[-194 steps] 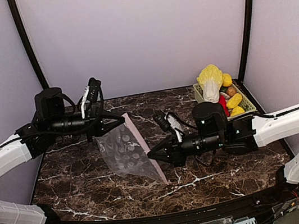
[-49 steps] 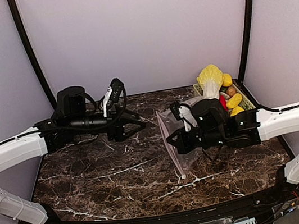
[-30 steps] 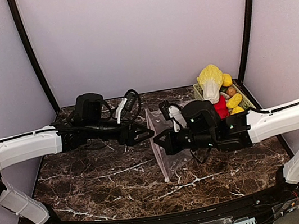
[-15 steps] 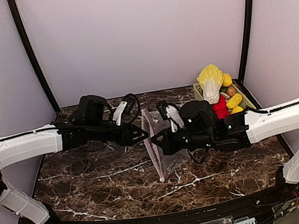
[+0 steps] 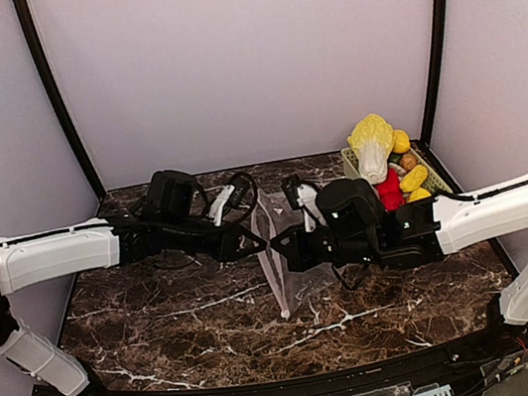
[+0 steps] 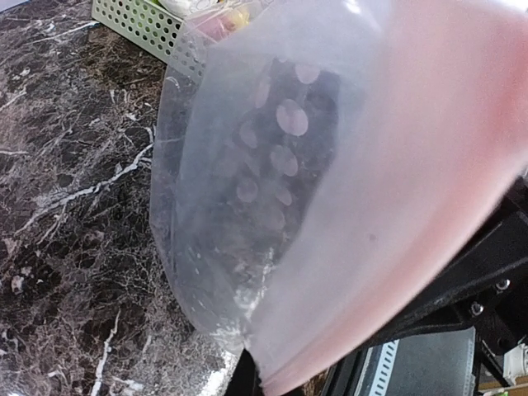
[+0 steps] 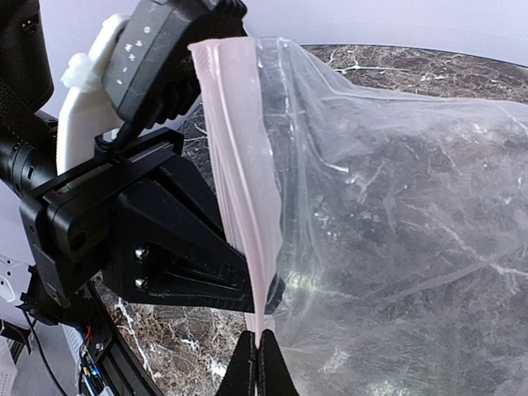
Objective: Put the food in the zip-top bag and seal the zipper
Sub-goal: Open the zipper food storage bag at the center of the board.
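One floppy, clear, dotted, pink-edged bag (image 5: 275, 267) over veined marble (image 5: 162, 315)

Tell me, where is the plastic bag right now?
In the top view, the bag is held up over the middle of the table, pinched between the left claw and the right claw, left of the green basket.

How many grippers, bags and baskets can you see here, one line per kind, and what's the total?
Grippers: 2, the left gripper and the right gripper
Zip-top bag: 1
Mesh basket: 1
Total: 4
Toy food is heaped in the basket, so its pieces cannot be counted exactly.
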Tool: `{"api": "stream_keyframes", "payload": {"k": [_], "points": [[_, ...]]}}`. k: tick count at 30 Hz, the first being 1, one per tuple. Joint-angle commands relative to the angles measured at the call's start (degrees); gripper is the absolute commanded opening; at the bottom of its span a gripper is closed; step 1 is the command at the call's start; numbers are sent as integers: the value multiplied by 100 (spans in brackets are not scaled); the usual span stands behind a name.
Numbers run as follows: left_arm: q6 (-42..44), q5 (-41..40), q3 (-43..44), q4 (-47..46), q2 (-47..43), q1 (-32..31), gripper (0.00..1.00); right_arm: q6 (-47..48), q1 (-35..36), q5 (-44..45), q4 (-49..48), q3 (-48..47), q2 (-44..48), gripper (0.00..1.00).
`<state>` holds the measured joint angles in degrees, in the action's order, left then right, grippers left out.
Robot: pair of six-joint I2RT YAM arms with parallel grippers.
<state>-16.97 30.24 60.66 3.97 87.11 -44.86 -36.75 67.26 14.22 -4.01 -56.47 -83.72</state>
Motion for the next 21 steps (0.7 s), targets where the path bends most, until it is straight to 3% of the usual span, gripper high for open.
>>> {"api": "stream_keyframes", "payload": {"k": [1, 12, 16, 21], "points": [[131, -5, 171, 97, -241, -23, 1, -83, 56, 182, 50, -88, 271, 0], [1354, -3286, 438, 1148, -1410, -22, 1, -235, 53, 924, 508, 184, 992, 0], [1619, -3442, 429, 1106, -1625, -25, 1, -727, 29, 1369, 819, 362, 982, 0], [1662, -2583, 557, 1155, -1464, -36, 2, -1333, -187, 1534, 1174, 518, 730, 0]]}}
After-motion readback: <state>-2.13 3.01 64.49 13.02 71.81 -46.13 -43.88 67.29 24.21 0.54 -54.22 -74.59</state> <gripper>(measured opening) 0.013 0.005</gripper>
